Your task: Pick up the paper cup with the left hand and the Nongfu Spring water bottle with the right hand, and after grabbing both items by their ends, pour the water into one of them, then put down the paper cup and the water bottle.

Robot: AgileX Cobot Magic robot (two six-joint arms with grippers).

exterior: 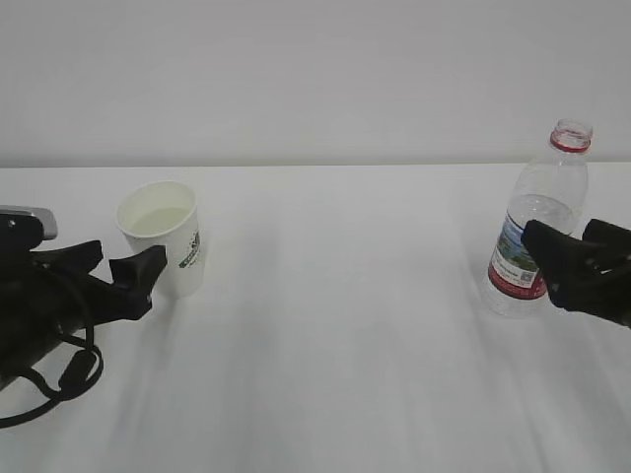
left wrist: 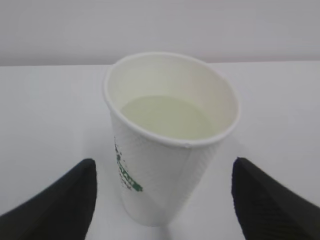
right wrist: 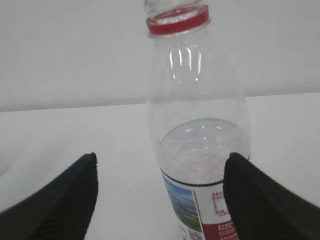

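Paper cup [left wrist: 167, 145] between spread fingers [left wrist: 55, 205]

A bare test bench, lab-like: a plain white table [exterior: 325, 325] runs to a blank white wall [exterior: 296, 69] at the far side.

A white tabletop [exterior: 335, 325] is carrying a paper cup [exterior: 170, 241] near its left edge and a water bottle [exterior: 537, 222] near its right edge.

Upright cup [exterior: 163, 236], uncapped bottle [exterior: 537, 227] apart
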